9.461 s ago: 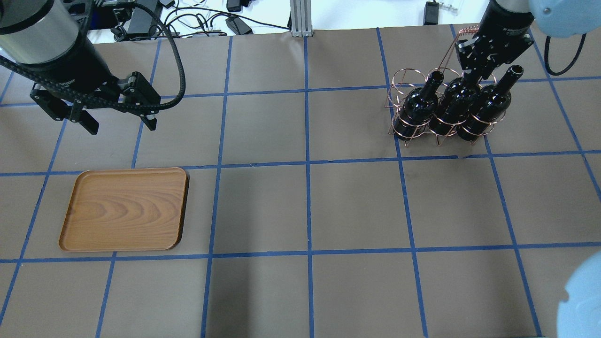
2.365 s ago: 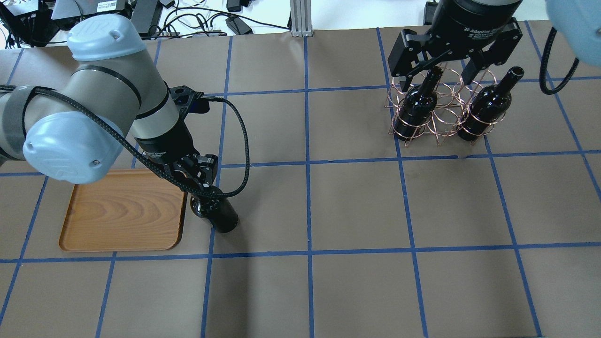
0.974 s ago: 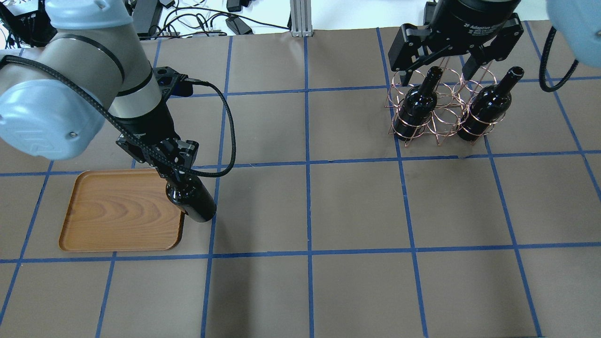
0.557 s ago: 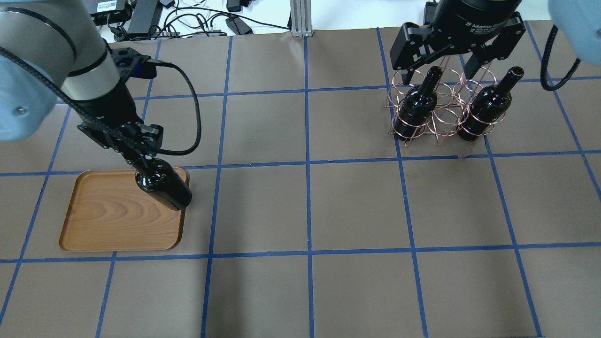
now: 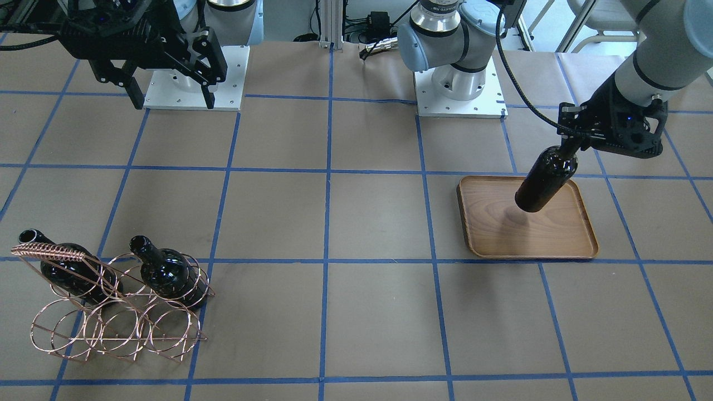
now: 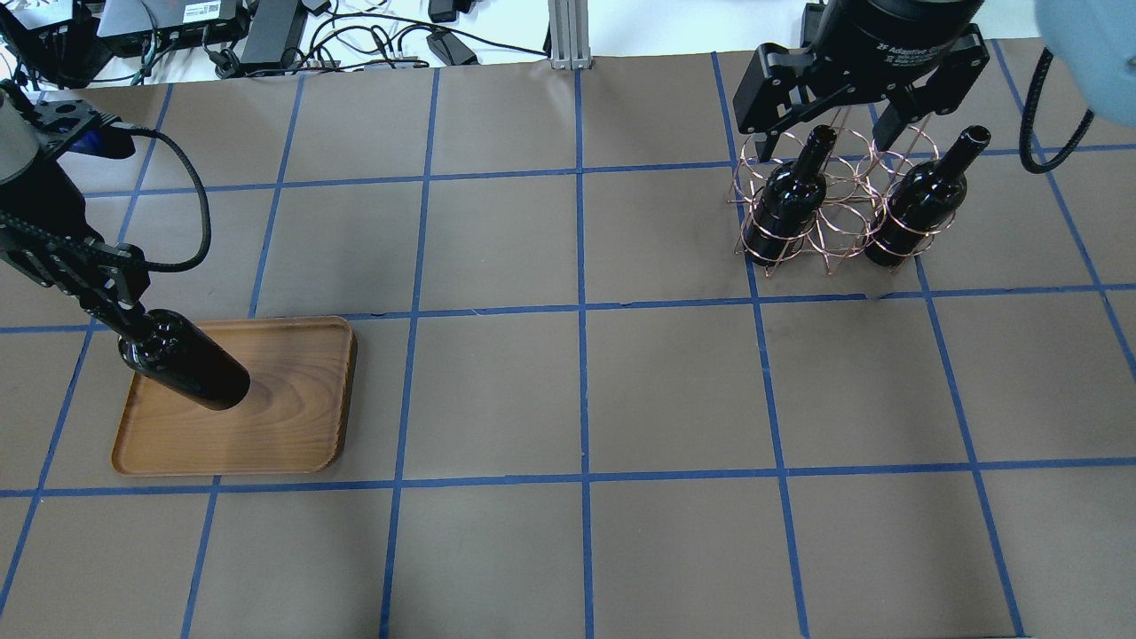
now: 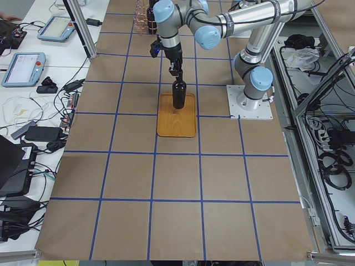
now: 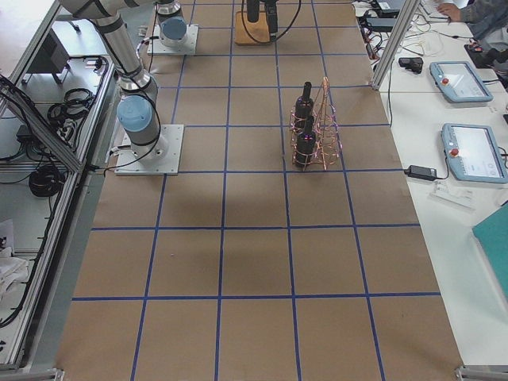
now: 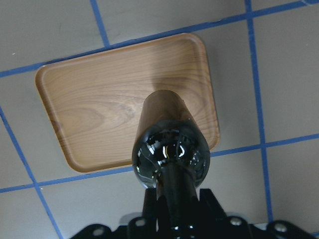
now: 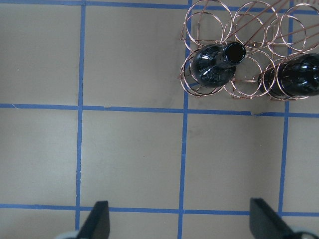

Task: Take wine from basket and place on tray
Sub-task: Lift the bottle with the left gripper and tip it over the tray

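My left gripper is shut on the neck of a near-black wine bottle and holds it upright over the wooden tray, its base a little above the wood. The bottle and tray also show in the front view, and in the left wrist view the bottle hangs over the tray. The copper wire basket holds two more bottles, with its middle slot empty. My right gripper is open and empty, high over the basket's back.
The table is brown paper with a blue tape grid. The two arm bases stand at the robot's edge. Cables and devices lie beyond the far edge.
My left gripper has carried the bottle leftward, from the tray's right edge to over the tray's left part. The right gripper has risen and opened; the basket has not moved.
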Action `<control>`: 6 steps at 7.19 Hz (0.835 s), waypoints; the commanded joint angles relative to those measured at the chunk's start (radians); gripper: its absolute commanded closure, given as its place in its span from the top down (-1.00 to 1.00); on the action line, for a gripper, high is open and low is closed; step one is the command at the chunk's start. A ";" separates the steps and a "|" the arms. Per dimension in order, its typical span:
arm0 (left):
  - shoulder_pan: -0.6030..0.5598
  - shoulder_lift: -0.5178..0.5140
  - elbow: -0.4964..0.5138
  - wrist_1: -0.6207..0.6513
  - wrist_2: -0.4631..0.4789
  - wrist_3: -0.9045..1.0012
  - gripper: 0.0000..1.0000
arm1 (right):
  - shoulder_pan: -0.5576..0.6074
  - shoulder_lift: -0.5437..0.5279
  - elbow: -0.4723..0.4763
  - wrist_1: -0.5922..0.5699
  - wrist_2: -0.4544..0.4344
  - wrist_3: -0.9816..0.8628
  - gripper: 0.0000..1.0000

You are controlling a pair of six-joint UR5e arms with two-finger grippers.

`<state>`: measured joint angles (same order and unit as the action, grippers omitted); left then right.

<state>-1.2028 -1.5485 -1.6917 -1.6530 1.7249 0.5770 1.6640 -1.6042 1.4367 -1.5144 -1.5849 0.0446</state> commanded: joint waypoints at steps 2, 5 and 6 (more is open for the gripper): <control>0.014 -0.059 -0.037 0.069 -0.001 0.003 -1.00 | 0.000 0.001 0.001 -0.001 0.000 0.000 1.00; 0.032 -0.073 -0.037 0.074 -0.001 0.020 -1.00 | -0.001 0.001 -0.001 -0.003 -0.001 0.000 1.00; 0.037 -0.074 -0.037 0.074 -0.002 0.029 -1.00 | -0.004 0.003 -0.001 -0.001 -0.009 0.000 1.00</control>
<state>-1.1730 -1.6205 -1.7283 -1.5794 1.7239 0.5965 1.6618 -1.6028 1.4360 -1.5160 -1.5878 0.0445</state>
